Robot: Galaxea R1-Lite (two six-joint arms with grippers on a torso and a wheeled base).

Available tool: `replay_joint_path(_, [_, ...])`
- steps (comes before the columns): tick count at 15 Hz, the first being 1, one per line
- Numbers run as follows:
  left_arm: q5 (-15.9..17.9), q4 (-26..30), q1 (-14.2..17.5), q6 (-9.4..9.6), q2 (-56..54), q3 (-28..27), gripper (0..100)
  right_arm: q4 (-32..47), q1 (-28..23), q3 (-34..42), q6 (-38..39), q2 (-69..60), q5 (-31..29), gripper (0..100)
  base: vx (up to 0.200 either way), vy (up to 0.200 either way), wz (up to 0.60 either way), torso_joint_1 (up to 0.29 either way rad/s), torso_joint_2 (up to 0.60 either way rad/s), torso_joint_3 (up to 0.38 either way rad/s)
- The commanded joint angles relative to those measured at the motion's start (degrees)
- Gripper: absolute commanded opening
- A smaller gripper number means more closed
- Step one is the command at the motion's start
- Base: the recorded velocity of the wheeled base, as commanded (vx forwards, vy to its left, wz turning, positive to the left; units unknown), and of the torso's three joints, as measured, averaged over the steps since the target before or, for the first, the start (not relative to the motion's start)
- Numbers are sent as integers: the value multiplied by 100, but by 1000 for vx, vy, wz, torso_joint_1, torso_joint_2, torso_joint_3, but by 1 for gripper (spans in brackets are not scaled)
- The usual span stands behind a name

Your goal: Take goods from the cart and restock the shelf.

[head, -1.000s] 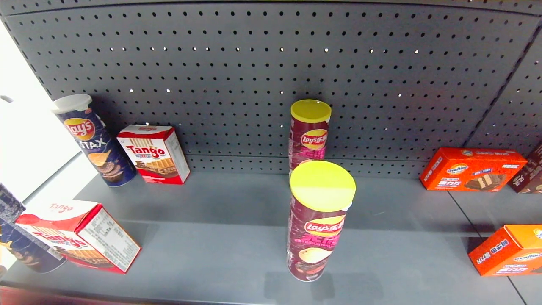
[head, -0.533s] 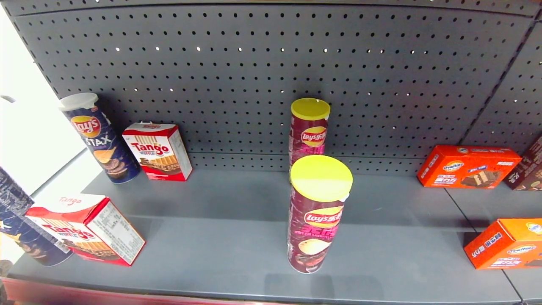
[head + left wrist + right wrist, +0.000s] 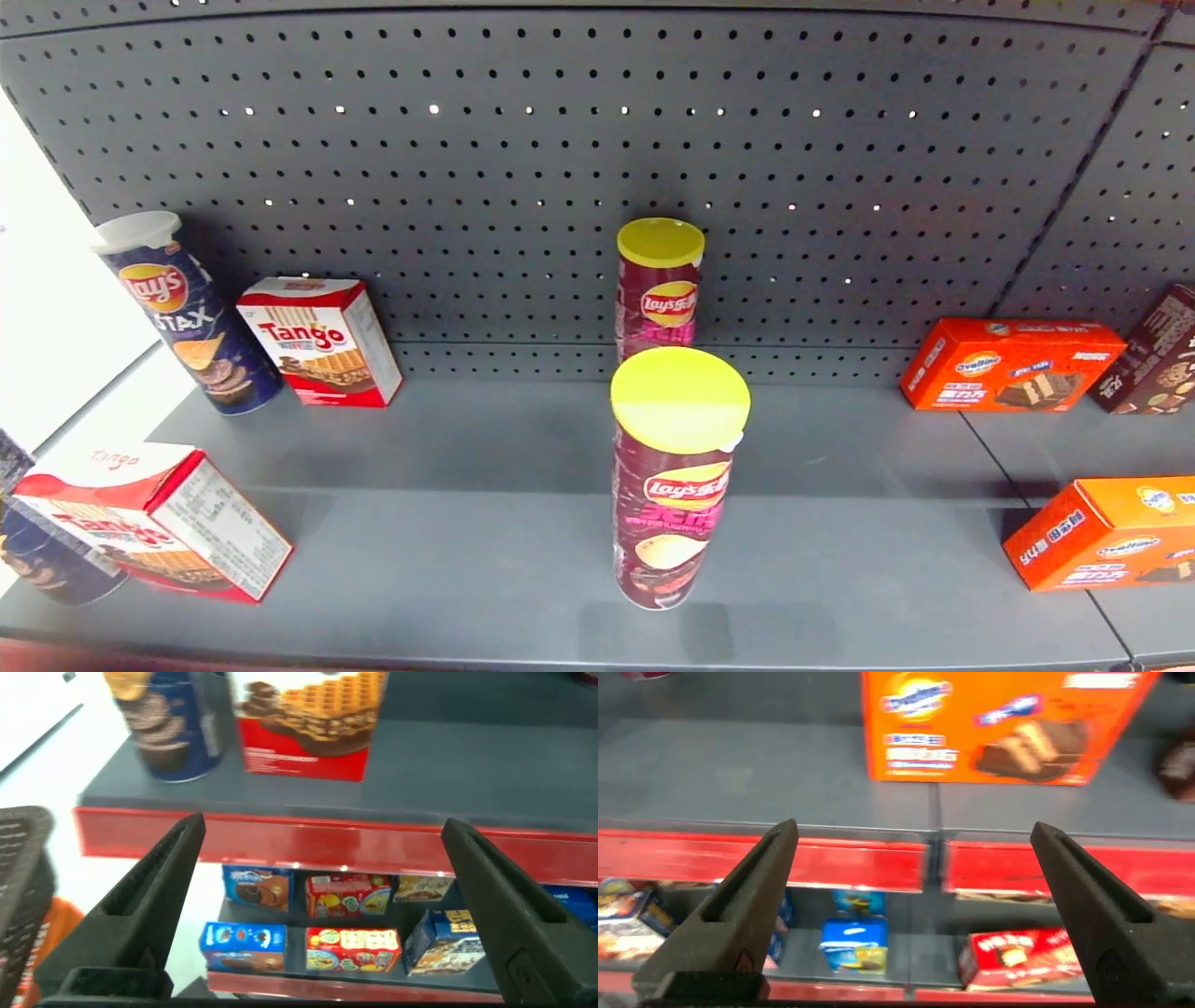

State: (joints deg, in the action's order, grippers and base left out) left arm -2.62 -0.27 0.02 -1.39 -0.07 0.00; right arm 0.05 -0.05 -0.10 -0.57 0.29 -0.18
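Currently left end effector, right end effector spread — front cylindrical can upright, matte shelf.

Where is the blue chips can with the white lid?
In the head view, the blue chips can stands at the back left of the shelf, against the pegboard wall, with a red wafer box just to its right.

My gripper hangs in front of the shelf, its 2 black fingers spread wide apart. On the grey board, close to the red front edge, a dark blue can stands just beside a red wafer box. On the level beneath, small snack boxes sit in 2 rows. A black basket shows off to one side.
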Motion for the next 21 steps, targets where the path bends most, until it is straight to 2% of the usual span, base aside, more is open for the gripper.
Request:
replay_joint_path(1, [-2,-8,6,-2,7,0,100,4,5,1,-4,15,1,100,0,0,0,0,0,0])
replay_joint_path(21, [-2,-8,6,7,7,0,100,4,5,1,-4,15,1,100,-10,10,0,0,0,0])
